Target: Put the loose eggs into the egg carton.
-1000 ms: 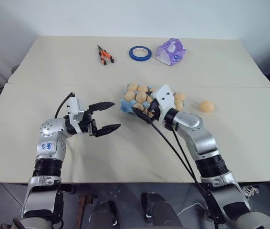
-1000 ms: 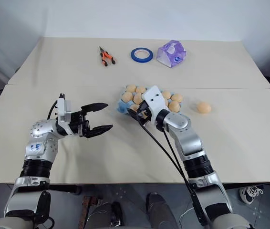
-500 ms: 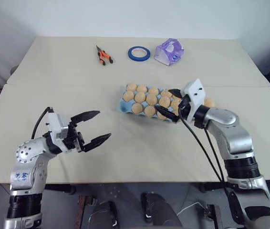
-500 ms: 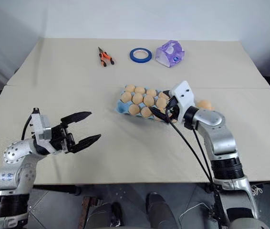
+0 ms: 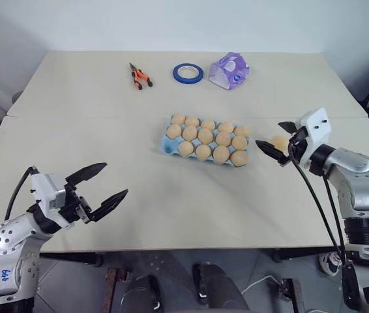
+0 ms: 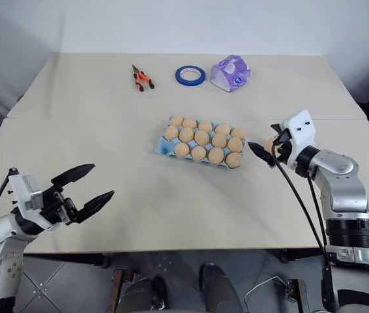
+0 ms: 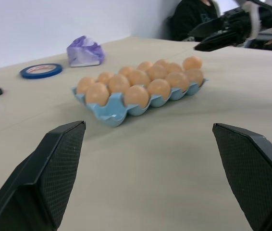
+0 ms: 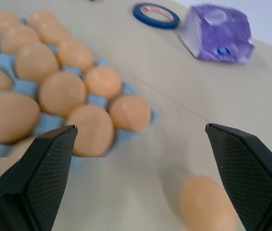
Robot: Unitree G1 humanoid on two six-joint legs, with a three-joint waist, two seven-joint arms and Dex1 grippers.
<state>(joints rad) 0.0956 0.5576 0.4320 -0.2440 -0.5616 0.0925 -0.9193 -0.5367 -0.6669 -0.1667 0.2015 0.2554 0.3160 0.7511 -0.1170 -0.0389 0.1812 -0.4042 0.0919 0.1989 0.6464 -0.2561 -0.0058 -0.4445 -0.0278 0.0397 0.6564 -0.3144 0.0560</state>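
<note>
Beige tabletop [image 5: 171,215] carries the light blue egg carton [image 5: 169,145] at its middle, cups filled with eggs. One loose egg [image 5: 278,143] lies just right of it, below the wide-open, empty right gripper [image 5: 277,137]. Left gripper [image 5: 100,184] gapes empty, well apart. No writing is legible.

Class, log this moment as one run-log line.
right gripper: open, at loose egg | left gripper: open, idle | egg carton: nearly full

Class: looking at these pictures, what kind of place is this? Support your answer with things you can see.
Probably a lab or workshop test bench: a plain table against a bare wall, holding pliers, a tape roll and an egg carton.
</note>
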